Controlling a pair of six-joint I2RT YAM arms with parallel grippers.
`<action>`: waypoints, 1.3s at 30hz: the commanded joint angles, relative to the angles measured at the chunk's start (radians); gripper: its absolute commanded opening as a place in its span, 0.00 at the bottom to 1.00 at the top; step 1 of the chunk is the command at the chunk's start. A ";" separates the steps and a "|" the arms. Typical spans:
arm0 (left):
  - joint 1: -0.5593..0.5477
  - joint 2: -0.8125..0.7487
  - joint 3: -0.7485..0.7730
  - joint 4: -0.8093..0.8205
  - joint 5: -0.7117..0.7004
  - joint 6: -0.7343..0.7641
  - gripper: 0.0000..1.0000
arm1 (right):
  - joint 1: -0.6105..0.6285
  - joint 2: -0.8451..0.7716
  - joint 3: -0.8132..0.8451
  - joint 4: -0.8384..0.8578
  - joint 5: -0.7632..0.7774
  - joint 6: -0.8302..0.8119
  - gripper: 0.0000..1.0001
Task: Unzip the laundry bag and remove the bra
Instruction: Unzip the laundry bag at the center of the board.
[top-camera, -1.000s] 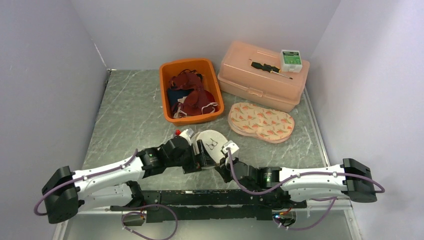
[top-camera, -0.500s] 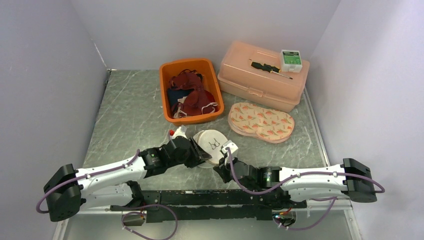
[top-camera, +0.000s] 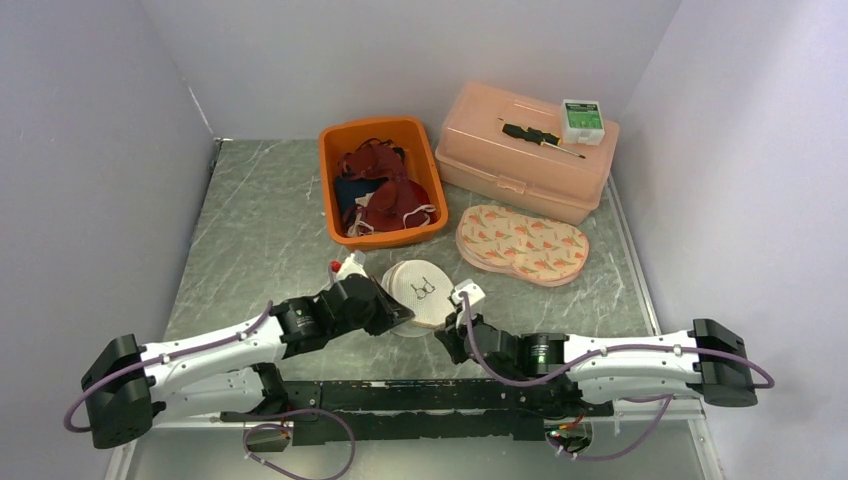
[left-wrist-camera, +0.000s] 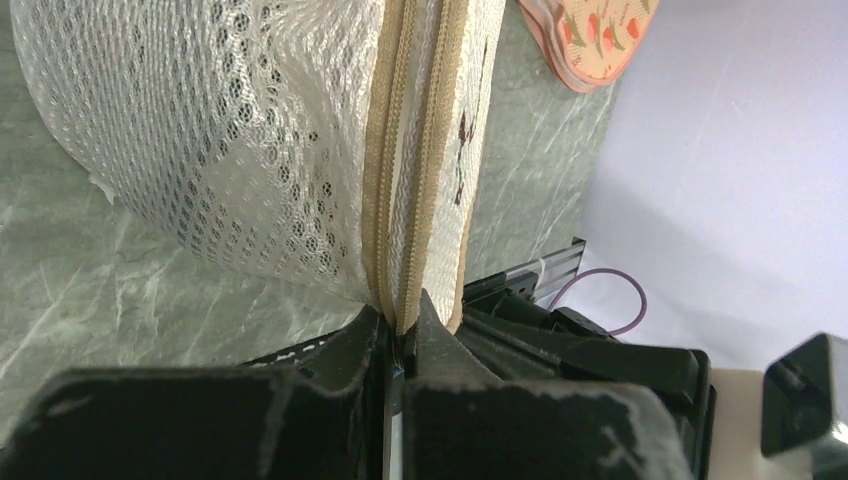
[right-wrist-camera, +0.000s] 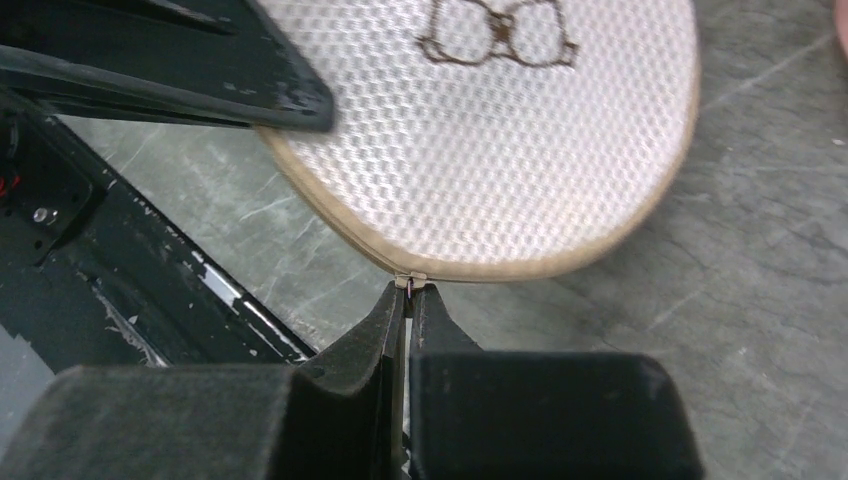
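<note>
The laundry bag (top-camera: 420, 288) is a round white mesh pouch with a bra icon, lying at the middle of the marble table. My left gripper (top-camera: 402, 316) is at its near left edge. In the left wrist view the left gripper (left-wrist-camera: 402, 322) is shut on the beige zipper (left-wrist-camera: 405, 200) seam of the bag (left-wrist-camera: 230, 130). My right gripper (top-camera: 443, 332) is at the bag's near right rim. In the right wrist view the right gripper (right-wrist-camera: 410, 292) is shut on the small metal zipper pull (right-wrist-camera: 411, 281). The bra is hidden; only lacy fabric shows through the mesh.
An orange bin (top-camera: 327, 180) with red garments stands behind the bag. A pink plastic box (top-camera: 520, 165) at the back right carries a screwdriver (top-camera: 540, 137) and a small green-and-white box (top-camera: 581, 118). A patterned pink pad (top-camera: 522, 243) lies right of the bag. Walls close both sides.
My left gripper went from open to shut on the bag's zipper seam, and it moved slightly toward the back. The bag tipped and shifted back and left. The right gripper kept its hold on the pull.
</note>
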 joint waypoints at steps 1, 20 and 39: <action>0.009 -0.052 -0.011 -0.041 -0.054 0.018 0.03 | -0.034 -0.054 -0.017 -0.104 0.088 0.068 0.00; 0.323 0.228 0.374 -0.045 0.646 0.710 0.03 | -0.050 -0.387 0.011 -0.116 -0.151 -0.172 0.00; 0.318 0.002 0.187 -0.106 0.494 0.524 0.93 | -0.026 -0.110 -0.015 0.097 -0.073 -0.019 0.00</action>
